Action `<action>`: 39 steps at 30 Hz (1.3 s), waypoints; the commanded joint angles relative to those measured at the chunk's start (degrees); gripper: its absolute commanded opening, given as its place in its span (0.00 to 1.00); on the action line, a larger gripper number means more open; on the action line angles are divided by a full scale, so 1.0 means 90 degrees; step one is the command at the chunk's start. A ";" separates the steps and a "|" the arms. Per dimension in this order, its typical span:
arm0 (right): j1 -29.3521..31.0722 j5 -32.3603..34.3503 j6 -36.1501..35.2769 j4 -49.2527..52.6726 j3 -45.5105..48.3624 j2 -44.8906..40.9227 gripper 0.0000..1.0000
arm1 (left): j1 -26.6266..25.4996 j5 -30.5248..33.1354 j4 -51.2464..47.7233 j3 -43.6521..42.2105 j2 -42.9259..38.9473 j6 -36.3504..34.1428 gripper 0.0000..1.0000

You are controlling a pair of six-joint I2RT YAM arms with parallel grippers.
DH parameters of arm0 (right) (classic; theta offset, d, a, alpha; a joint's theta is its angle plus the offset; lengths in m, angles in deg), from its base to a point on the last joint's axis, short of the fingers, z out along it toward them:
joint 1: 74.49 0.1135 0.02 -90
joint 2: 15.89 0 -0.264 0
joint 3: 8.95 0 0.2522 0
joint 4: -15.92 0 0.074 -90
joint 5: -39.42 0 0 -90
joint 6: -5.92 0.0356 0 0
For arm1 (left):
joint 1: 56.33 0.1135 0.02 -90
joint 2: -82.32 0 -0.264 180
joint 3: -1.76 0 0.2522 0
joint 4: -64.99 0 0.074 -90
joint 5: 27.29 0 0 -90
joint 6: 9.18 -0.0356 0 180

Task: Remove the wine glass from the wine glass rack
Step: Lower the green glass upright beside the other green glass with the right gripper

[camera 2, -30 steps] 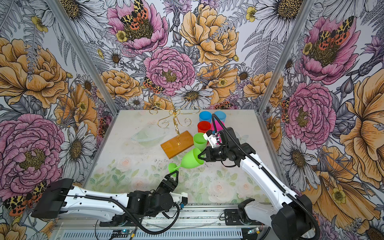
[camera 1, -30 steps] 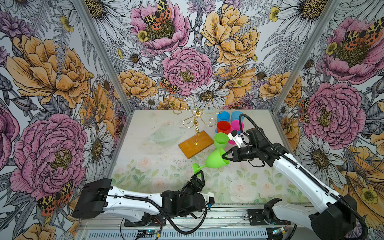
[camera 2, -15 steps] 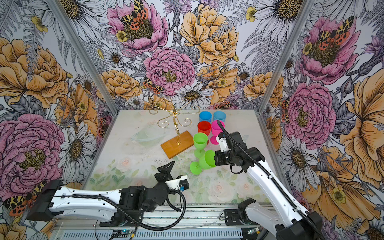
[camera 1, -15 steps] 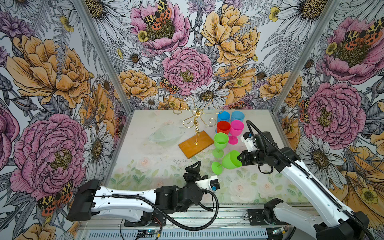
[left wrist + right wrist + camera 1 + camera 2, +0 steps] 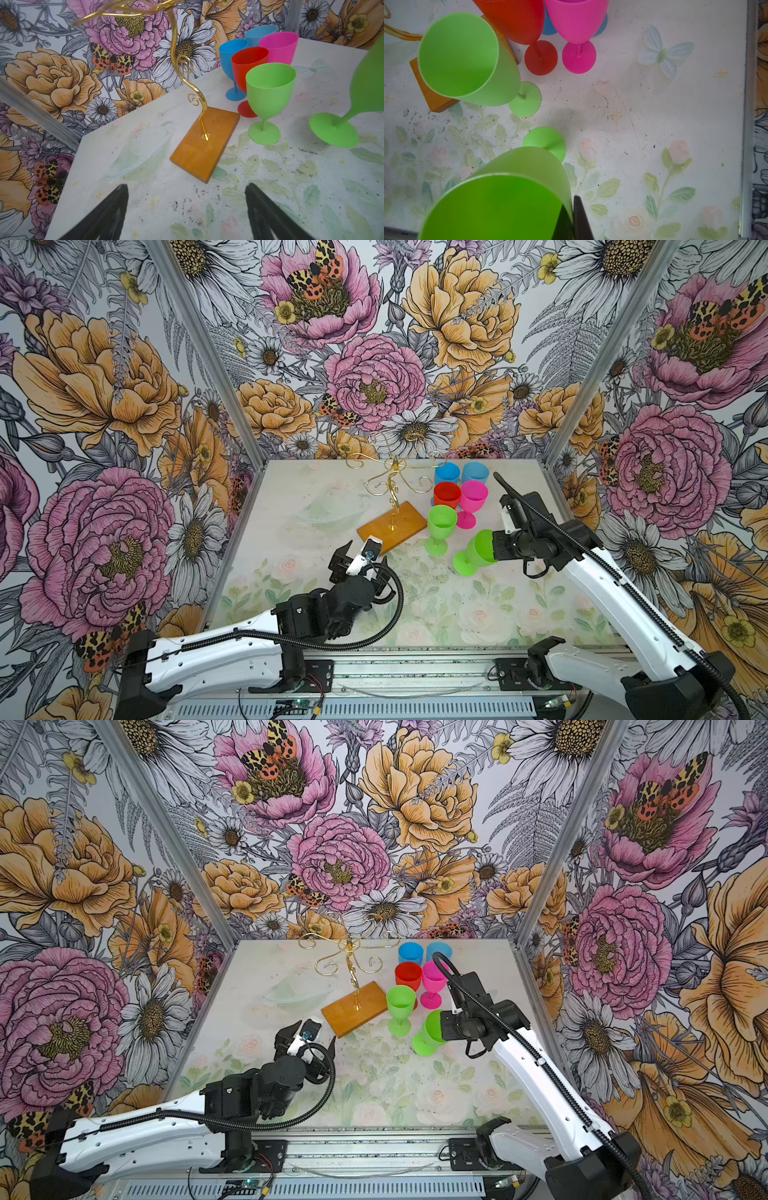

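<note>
Pale floral counter (image 5: 457,614) carries the gold wire wine glass rack (image 5: 392,526) on its orange-brown base. To the rack's right and off it, the green wine glass (image 5: 478,549) hangs tilted beside an upright green glass (image 5: 441,526), its bowl rim clamped in the right hand (image 5: 498,545). The left hand (image 5: 363,558), fingers spread wide and holding nothing, sits just before the rack's base.

In the left wrist view the wine glass rack (image 5: 195,153) loses its upper arms past the frame's edge, and the tilted green wine glass (image 5: 333,133) is blurred, its bowl cropped. In the right wrist view the right gripper (image 5: 572,217) is only dark slivers, and the blue glasses (image 5: 549,29) are mostly hidden behind the red glass (image 5: 512,18) and pink glass (image 5: 577,18).
</note>
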 commanded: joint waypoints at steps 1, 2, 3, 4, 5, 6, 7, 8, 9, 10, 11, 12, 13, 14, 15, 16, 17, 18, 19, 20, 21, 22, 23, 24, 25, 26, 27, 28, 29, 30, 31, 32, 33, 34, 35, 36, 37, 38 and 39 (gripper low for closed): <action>-0.0097 0.0462 -0.0135 0.0021 -0.0357 0.0344 0.00 | 0.0365 -0.0797 -0.0338 -0.0066 -0.0213 0.0529 0.90; -0.0122 0.0485 -0.0190 0.0021 -0.0421 0.0445 0.00 | 0.0462 -0.0885 -0.0368 -0.0057 -0.0247 0.0542 0.90; -0.0168 0.0488 -0.0231 0.0012 -0.0482 0.0562 0.00 | 0.0563 -0.0956 -0.0387 -0.0047 -0.0283 0.0571 0.90; -0.0212 0.0497 -0.0266 -0.0003 -0.0539 0.0676 0.00 | 0.0652 -0.1025 -0.0393 -0.0047 -0.0313 0.0606 0.90; -0.0258 0.0483 -0.0296 -0.0022 -0.0567 0.0763 0.00 | 0.0713 -0.1090 -0.0392 -0.0050 -0.0332 0.0633 0.90; -0.0302 0.0467 -0.0342 -0.0047 -0.0603 0.0850 0.00 | 0.0785 -0.1185 -0.0390 -0.0059 -0.0346 0.0663 0.90; -0.0344 0.0430 -0.0372 -0.0082 -0.0621 0.0928 0.00 | 0.0851 -0.1264 -0.0388 -0.0072 -0.0335 0.0699 0.90; -0.0385 0.0369 -0.0411 -0.0144 -0.0624 0.0993 0.00 | 0.0894 -0.1345 -0.0392 -0.0085 -0.0330 0.0712 0.90; -0.0440 0.0312 -0.0435 -0.0201 -0.0631 0.1058 0.00 | 0.0936 -0.1443 -0.0386 -0.0098 -0.0306 0.0720 0.90; -0.0487 0.0245 -0.0455 -0.0262 -0.0643 0.1121 0.00 | 0.0973 -0.1520 -0.0394 -0.0111 -0.0282 0.0730 0.90; -0.0524 0.0199 -0.0463 -0.0315 -0.0654 0.1171 0.00 | 0.0994 -0.1572 -0.0415 -0.0113 -0.0248 0.0748 0.90; -0.0561 0.0152 -0.0492 -0.0400 -0.0665 0.1233 0.00 | 0.1010 -0.1630 -0.0429 -0.0118 -0.0209 0.0780 0.90; -0.0601 0.0099 -0.0501 -0.0474 -0.0686 0.1297 0.00 | 0.1022 -0.1682 -0.0426 -0.0113 -0.0175 0.0796 0.90; -0.0623 0.0064 -0.0503 -0.0526 -0.0727 0.1366 0.00 | 0.1031 -0.1706 -0.0431 -0.0115 -0.0140 0.0826 0.91; -0.0640 0.0052 -0.0507 -0.0566 -0.0784 0.1443 0.00 | 0.1040 -0.1728 -0.0418 -0.0113 -0.0101 0.0845 0.91; -0.0638 0.0031 -0.0502 -0.0597 -0.0843 0.1535 0.00 | 0.1047 -0.1742 -0.0423 -0.0102 -0.0066 0.0857 0.91; -0.0636 -0.0002 -0.0502 -0.0618 -0.0896 0.1603 0.00 | 0.1046 -0.1745 -0.0417 -0.0094 -0.0040 0.0861 0.91; -0.0640 -0.0055 -0.0504 -0.0633 -0.0951 0.1689 0.00 | 0.1045 -0.1755 -0.0415 -0.0089 -0.0018 0.0867 0.91; -0.0637 -0.0069 -0.0520 -0.0650 -0.0999 0.1775 0.00 | 0.1048 -0.1771 -0.0425 -0.0084 -0.0001 0.0865 0.90; -0.0637 -0.0069 -0.0520 -0.0662 -0.1047 0.1845 0.00 | 0.1053 -0.1797 -0.0431 -0.0084 0.0004 0.0854 0.91; -0.0645 -0.0061 -0.0520 -0.0669 -0.1090 0.1915 0.00 | 0.1054 -0.1832 -0.0432 -0.0089 0.0004 0.0847 0.91; -0.0642 -0.0031 -0.0530 -0.0671 -0.1131 0.1979 0.00 | 0.1054 -0.1853 -0.0424 -0.0086 0.0000 0.0833 0.90; -0.0644 -0.0018 -0.0524 -0.0664 -0.1167 0.2025 0.00 | 0.1054 -0.1860 -0.0433 -0.0093 -0.0013 0.0842 0.91; -0.0638 -0.0007 -0.0523 -0.0672 -0.1191 0.2067 0.00 | 0.1060 -0.1873 -0.0452 -0.0102 -0.0039 0.0849 0.90; -0.0645 -0.0003 -0.0527 -0.0678 -0.1218 0.2107 0.00 | 0.1060 -0.1870 -0.0457 -0.0111 -0.0061 0.0849 0.91; -0.0644 -0.0014 -0.0530 -0.0681 -0.1229 0.2133 0.00 | 0.1064 -0.1871 -0.0466 -0.0123 -0.0087 0.0858 0.91; -0.0636 -0.0027 -0.0529 -0.0682 -0.1230 0.2165 0.00 | 0.1073 -0.1871 -0.0467 -0.0149 -0.0117 0.0853 0.91; -0.0628 -0.0035 -0.0535 -0.0691 -0.1232 0.2197 0.00 | 0.1083 -0.1874 -0.0468 -0.0169 -0.0149 0.0860 0.91; -0.0628 -0.0043 -0.0525 -0.0692 -0.1224 0.2214 0.00 | 0.1093 -0.1874 -0.0463 -0.0188 -0.0179 0.0860 0.91; -0.0631 -0.0045 -0.0525 -0.0699 -0.1222 0.2244 0.00 | 0.1112 -0.1884 -0.0475 -0.0201 -0.0213 0.0859 0.91; -0.0630 -0.0038 -0.0526 -0.0709 -0.1220 0.2260 0.00 | 0.1132 -0.1901 -0.0492 -0.0214 -0.0244 0.0853 0.91; -0.0621 -0.0035 -0.0531 -0.0725 -0.1205 0.2284 0.00 | 0.1155 -0.1925 -0.0501 -0.0220 -0.0273 0.0845 0.91; -0.0627 -0.0043 -0.0519 -0.0763 -0.1201 0.2310 0.00 | 0.1184 -0.1959 -0.0521 -0.0223 -0.0305 0.0842 0.91; -0.0622 -0.0045 -0.0519 -0.0793 -0.1191 0.2332 0.00 | 0.1209 -0.2023 -0.0547 -0.0221 -0.0330 0.0836 0.91; -0.0623 -0.0049 -0.0510 -0.0813 -0.1183 0.2353 0.00 | 0.1237 -0.2053 -0.0560 -0.0221 -0.0346 0.0853 0.91; -0.0621 -0.0053 -0.0496 -0.0836 -0.1183 0.2379 0.00 | 0.1254 -0.2078 -0.0576 -0.0225 -0.0374 0.0842 0.91; -0.0621 -0.0066 -0.0487 -0.0857 -0.1185 0.2409 0.00 | 0.1269 -0.2083 -0.0603 -0.0230 -0.0393 0.0850 0.91; -0.0621 -0.0078 -0.0487 -0.0880 -0.1183 0.2431 0.00 | 0.1278 -0.2089 -0.0623 -0.0230 -0.0410 0.0848 0.91; -0.0617 -0.0100 -0.0468 -0.0901 -0.1181 0.2450 0.00 | 0.1288 -0.2089 -0.0648 -0.0236 -0.0430 0.0844 0.90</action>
